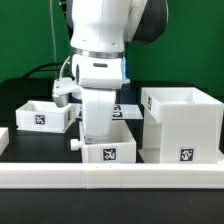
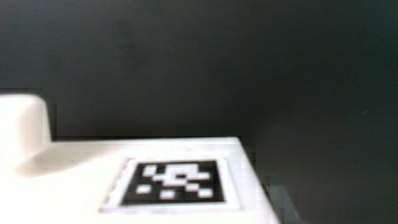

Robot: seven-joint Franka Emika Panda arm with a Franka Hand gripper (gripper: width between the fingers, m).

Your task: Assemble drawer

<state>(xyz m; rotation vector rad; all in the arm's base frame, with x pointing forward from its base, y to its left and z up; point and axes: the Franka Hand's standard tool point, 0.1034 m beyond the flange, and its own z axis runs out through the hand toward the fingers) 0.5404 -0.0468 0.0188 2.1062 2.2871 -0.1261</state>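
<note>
1. Assembly looked barely begun: the box shell [image 1: 181,122] stood at the exterior view's right, with neither tray slid into it.
2. The left tray [image 1: 45,116] sat well apart from the shell. The middle tray [image 1: 108,151] lay just beside it, under the hand [image 1: 97,135].
3. The hand's fingertips were hidden at that tray, so released or clenched could not be told.
4. The rail [image 1: 110,178] bounded the near edge of the surface [image 1: 15,95]. Open room lay between the trays.

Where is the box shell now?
In the exterior view, the box shell stands upright on that view's right, close beside the middle tray and just behind the long white rail.
</note>
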